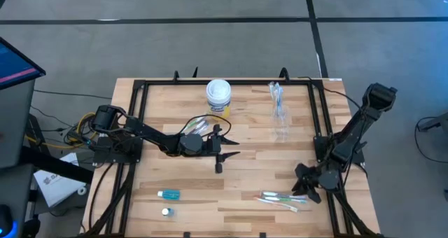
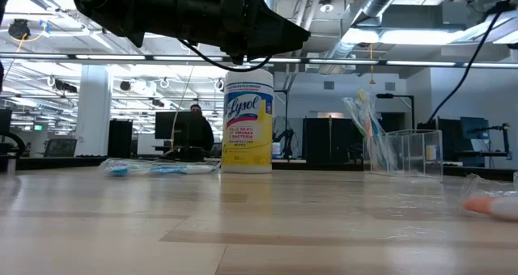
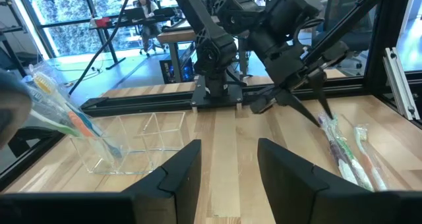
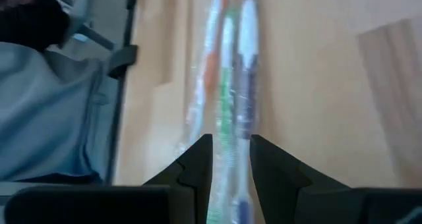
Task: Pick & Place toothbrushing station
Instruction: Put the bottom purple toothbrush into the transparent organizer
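Note:
Several wrapped toothbrushes [image 1: 282, 199], white, green and blue, lie flat near the table's front right. My right gripper [image 1: 302, 185] is low over their right end and open. In the right wrist view its fingers [image 4: 198, 168] stand on either side of the green and blue toothbrushes [image 4: 231, 99]. My left gripper [image 1: 227, 148] is open and empty above the table's middle. Clear cups [image 1: 280, 122] stand at the far right, and one holds upright toothbrushes [image 3: 66, 118]. A small blue tube [image 1: 169, 194] lies at the front left. My right gripper comes slanting down from the table's right, its fingers lying along the wrapped toothbrushes [image 4: 227, 138], one on each side of them. The toothbrushes lie flat on the table. I cannot tell whether the fingers touch them.
A white-lidded, yellow-labelled canister [image 1: 218, 96] stands at the far middle. A wrapped toothbrush [image 1: 198, 124] lies beside my left arm's wrist. A small cap [image 1: 165, 211] lies near the front left. A black frame [image 1: 140, 84] runs around the table. A person sits in the room behind [image 2: 194, 129].

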### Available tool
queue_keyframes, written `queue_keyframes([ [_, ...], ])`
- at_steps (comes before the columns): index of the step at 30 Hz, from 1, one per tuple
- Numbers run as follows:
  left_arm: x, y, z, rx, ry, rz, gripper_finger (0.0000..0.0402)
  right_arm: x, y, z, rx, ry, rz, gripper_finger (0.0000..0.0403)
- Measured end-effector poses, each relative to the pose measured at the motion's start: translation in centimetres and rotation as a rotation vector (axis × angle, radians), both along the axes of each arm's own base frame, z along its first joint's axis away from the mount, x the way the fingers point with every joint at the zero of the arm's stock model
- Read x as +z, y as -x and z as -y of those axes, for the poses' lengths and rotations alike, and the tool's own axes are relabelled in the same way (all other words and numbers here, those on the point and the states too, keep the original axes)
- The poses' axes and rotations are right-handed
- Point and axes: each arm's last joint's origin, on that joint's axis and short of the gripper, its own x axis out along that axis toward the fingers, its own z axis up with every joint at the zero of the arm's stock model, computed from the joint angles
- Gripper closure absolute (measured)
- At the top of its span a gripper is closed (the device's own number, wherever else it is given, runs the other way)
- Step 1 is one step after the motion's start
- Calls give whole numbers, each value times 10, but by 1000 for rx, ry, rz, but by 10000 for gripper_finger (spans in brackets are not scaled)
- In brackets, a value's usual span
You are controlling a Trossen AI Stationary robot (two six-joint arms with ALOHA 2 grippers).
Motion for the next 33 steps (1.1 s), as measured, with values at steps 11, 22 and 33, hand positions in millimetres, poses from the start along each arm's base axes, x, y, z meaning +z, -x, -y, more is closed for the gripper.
queue_keyframes([
  [11, 0, 0, 0, 0, 0, 0, 260, -10, -4, -9, 15, 1, -109, 310],
  [22, 0, 0, 0, 0, 0, 0, 260, -5, -13, -21, 50, 34, -171, 310],
  [33, 0, 0, 0, 0, 0, 0, 260, 1, -13, -19, 76, -9, -188, 326],
])
